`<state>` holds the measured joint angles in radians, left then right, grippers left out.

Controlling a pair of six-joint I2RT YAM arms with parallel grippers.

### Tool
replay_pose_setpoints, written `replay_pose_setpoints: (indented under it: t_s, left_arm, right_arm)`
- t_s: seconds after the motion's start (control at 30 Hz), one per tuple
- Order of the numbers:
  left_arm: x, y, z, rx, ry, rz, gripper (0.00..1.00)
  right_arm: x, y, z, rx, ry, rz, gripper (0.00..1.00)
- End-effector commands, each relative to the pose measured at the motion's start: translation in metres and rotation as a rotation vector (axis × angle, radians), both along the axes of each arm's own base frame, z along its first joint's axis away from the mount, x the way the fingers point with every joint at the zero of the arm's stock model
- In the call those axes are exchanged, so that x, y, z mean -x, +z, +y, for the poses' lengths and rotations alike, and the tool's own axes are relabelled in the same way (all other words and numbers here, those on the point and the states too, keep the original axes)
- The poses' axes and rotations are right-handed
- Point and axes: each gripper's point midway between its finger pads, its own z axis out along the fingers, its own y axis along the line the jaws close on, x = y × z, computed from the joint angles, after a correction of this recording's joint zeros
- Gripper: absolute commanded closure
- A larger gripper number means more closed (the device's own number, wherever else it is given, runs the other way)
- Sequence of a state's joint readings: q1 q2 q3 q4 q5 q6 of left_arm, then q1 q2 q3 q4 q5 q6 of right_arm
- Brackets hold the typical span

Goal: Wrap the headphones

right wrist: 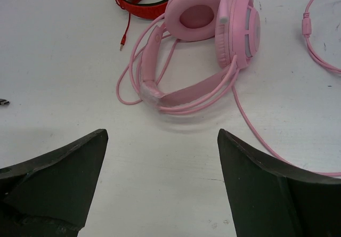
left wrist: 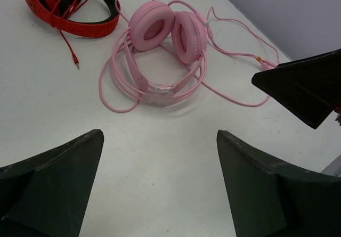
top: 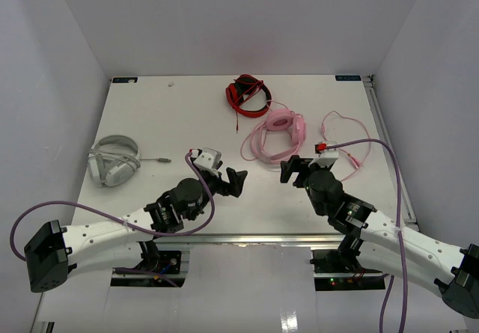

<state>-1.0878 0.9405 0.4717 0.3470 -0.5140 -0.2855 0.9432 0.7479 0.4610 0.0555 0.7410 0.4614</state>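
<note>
The pale pink headphones lie on the white table right of centre, ear cups together at the far end. Part of the thin pink cable is looped around the headband and the rest trails loose to the right. The headphones also show in the left wrist view and the right wrist view. My left gripper is open and empty, high over bare table, near and left of the headphones. My right gripper is open and empty, just in front of the headband.
Red-and-black headphones with a red cable lie just behind the pink ones. Light grey-white headphones lie at the left. White walls enclose the table, with a rail along its right edge. My right gripper's finger shows in the left wrist view.
</note>
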Motion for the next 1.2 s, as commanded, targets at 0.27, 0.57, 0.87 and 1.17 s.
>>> replay_pose_setpoints:
  t_s: [0.27,0.57,0.87,1.17]
  left_arm:
    - [0.002,0.006,-0.015,0.048,-0.039,0.026,0.11]
    - [-0.047,-0.054,-0.068,-0.04,0.169,0.423,0.46]
    - [-0.101,-0.07,-0.116,0.006,0.255,0.54,0.42]
    - [-0.138,-0.087,-0.125,0.024,0.278,0.58,0.38]
  right_arm:
    - [-0.004,0.02,-0.005,-0.045,-0.047,-0.044,0.1]
    - [0.0,0.032,-0.036,-0.108,-0.173,-0.072,0.07]
    - [0.009,0.046,-0.058,-0.199,-0.213,-0.136,0.05]
    - [0.014,0.054,-0.06,-0.239,-0.192,-0.156,0.05]
